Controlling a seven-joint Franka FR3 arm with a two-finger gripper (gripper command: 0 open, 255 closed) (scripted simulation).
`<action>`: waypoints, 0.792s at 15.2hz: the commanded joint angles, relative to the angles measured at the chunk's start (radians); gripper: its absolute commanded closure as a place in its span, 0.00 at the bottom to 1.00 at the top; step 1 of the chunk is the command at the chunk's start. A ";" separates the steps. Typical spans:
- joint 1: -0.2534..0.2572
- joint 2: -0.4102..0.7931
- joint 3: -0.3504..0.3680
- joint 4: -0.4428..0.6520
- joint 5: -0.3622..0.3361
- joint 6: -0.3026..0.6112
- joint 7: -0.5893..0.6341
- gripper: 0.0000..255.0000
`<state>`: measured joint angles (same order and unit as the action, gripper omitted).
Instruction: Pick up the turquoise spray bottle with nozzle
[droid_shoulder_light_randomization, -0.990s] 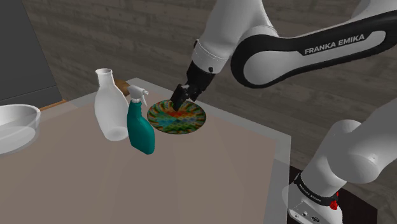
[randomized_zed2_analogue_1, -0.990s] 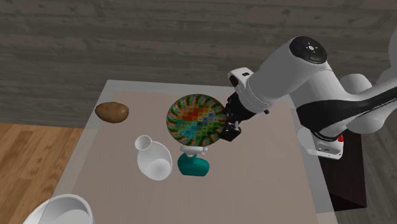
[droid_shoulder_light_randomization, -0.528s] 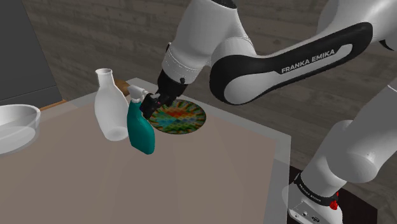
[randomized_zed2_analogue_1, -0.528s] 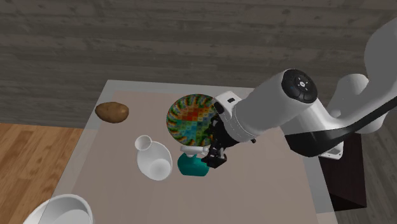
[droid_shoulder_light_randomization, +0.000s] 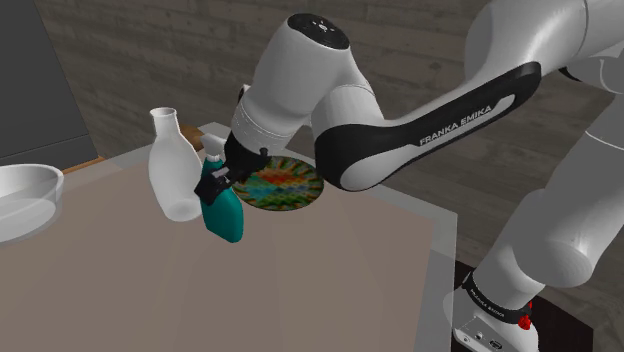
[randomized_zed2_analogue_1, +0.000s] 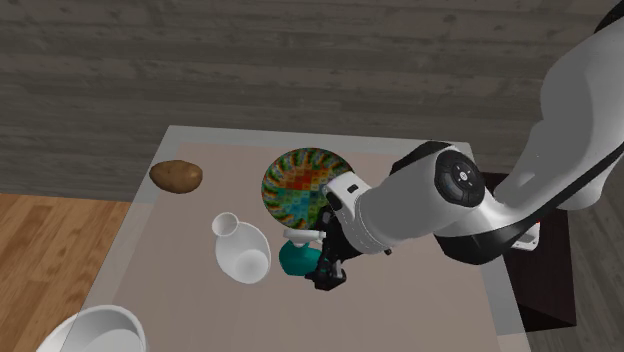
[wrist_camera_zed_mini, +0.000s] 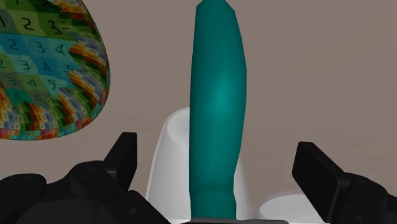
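The turquoise spray bottle (droid_shoulder_light_randomization: 226, 212) with a white nozzle (droid_shoulder_light_randomization: 214, 150) stands upright on the table, between a white vase and a patterned plate. My gripper (droid_shoulder_light_randomization: 213, 183) has come down at the bottle's upper part, just under the nozzle. From the second exterior view the gripper (randomized_zed2_analogue_1: 324, 271) sits against the bottle (randomized_zed2_analogue_1: 296, 259). In the wrist view the open gripper (wrist_camera_zed_mini: 219, 167) straddles the narrow turquoise body (wrist_camera_zed_mini: 217, 102); the fingers (wrist_camera_zed_mini: 124, 154) stand well apart and touch nothing.
A white vase (droid_shoulder_light_randomization: 174, 172) stands right beside the bottle. A colourful plate (droid_shoulder_light_randomization: 283, 187) lies behind it. A brown potato (randomized_zed2_analogue_1: 176, 175) and a white bowl (droid_shoulder_light_randomization: 24, 197) sit farther off on the grey-brown table (droid_shoulder_light_randomization: 330, 270).
The arm swung from above the plate over to the bottle and lowered, bringing the open fingers around the bottle's upper part. The bottle has not moved.
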<state>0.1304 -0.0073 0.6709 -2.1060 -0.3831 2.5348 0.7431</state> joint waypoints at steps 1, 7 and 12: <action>0.000 0.016 0.000 -0.012 -0.031 0.022 0.026 0.00; 0.001 0.031 0.000 -0.019 -0.058 0.037 0.049 1.00; 0.000 0.030 -0.001 -0.020 -0.056 0.037 0.048 1.00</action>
<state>0.1304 0.0226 0.6698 -2.1258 -0.4401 2.5718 0.7912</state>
